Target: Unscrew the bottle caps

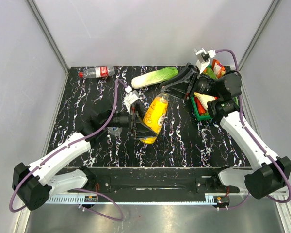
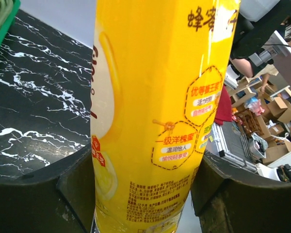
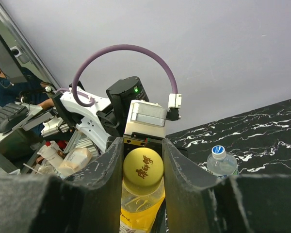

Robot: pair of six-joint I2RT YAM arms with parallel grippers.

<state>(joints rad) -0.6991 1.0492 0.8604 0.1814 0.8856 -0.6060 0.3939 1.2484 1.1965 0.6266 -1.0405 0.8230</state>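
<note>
Clamped low on the orange-juice bottle [image 1: 155, 116] with the left gripper [image 2: 143, 167], one finger pressed against each side of the yellow label. Held tilted above the marbled table [image 1: 194, 141], long axis running from the base end in the left gripper up and away to the neck end. The base clears the table.

Topped at that far end by the yellow cap [image 3: 143, 171]. Met there by the right gripper [image 3: 142, 153], closed around the cap with a finger snug against each flank, as far as the right wrist view shows. Lined up end-on: cap straight ahead of the right wrist and centred between the fingers, with the bottle body dropping away behind it. Clearly a job for the right arm at the neck and the left arm at the base.

Looks ready for twisting: roll the right wrist about the bottle's long axis, brace the body with the left, and watch for slip on the smooth label.

Leaves the red-label bottle [image 1: 98, 72] lying well beyond the orange-juice bottle's neck and off to its left, red cap [image 1: 81, 74] on. Leaves the clear bottle [image 3: 222, 162] just left of the orange-juice bottle's base, also capped.
</note>
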